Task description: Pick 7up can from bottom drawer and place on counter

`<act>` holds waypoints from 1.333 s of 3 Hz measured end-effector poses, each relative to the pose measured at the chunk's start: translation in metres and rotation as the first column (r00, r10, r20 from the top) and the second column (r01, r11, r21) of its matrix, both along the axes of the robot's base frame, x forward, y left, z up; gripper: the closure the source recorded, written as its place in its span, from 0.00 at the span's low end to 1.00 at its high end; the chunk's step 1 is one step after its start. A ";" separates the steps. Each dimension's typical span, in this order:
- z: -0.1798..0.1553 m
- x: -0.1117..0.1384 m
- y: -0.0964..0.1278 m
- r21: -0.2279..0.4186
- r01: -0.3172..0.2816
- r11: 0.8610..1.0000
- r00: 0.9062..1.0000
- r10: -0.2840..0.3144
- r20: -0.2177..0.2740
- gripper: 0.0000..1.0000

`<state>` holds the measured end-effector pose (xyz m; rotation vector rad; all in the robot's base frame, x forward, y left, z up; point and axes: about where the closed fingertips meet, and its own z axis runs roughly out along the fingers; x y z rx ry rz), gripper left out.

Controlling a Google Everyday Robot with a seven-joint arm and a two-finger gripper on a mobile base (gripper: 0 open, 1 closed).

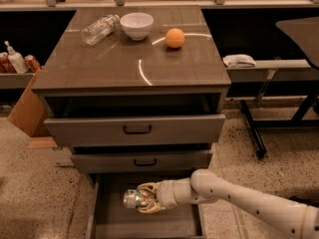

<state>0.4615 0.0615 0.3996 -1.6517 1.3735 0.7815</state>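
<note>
- Speckled flooring (30, 193) is spreading out around a grey drawer cabinet. Down at its foot the gripper (143, 200) is working at the bottom drawer (149, 226), which is standing pulled open.
- Its pale fingers (149, 187) are clasping the 7up can (132, 198) from above and below, pressed tight against it rather than spread. The can is on its side, with a silver end facing left.
- From where I'm standing, I cannot tell whether the can is resting on the drawer floor or hanging above it.
- Behind the gripper, the white arm (239, 199) is stretching in from the lower right corner and crossing over the drawer's right wall.
- Directly above, the middle drawer front (169, 161) is sitting nearly flush. The upper drawer front (89, 131) is jutting out, leaving a dark gap under the slab.
- On top, the counter (114, 66) is catching curved white glare streaks.
- At the back of the counter, a white bowl (137, 25) is standing upright. A clear plastic bottle (99, 30) is lying on its side just left of it, and an orange (175, 38) is sitting apart to its right.
- Further out, a cardboard box (22, 111) is leaning at the cabinet's left side, with red cans (32, 62) and a white pump bottle (15, 59) on the shelf beyond it.
- Off to the right, a white cloth (239, 60) is lying on a bench.
</note>
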 end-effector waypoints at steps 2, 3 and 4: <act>0.146 -0.002 -0.016 -0.074 -0.058 0.996 0.974 0.072 0.214 1.00; 0.153 0.000 -0.016 -0.083 -0.057 0.995 0.971 0.075 0.228 1.00; 0.177 0.000 -0.018 -0.102 -0.074 0.992 0.965 0.097 0.244 1.00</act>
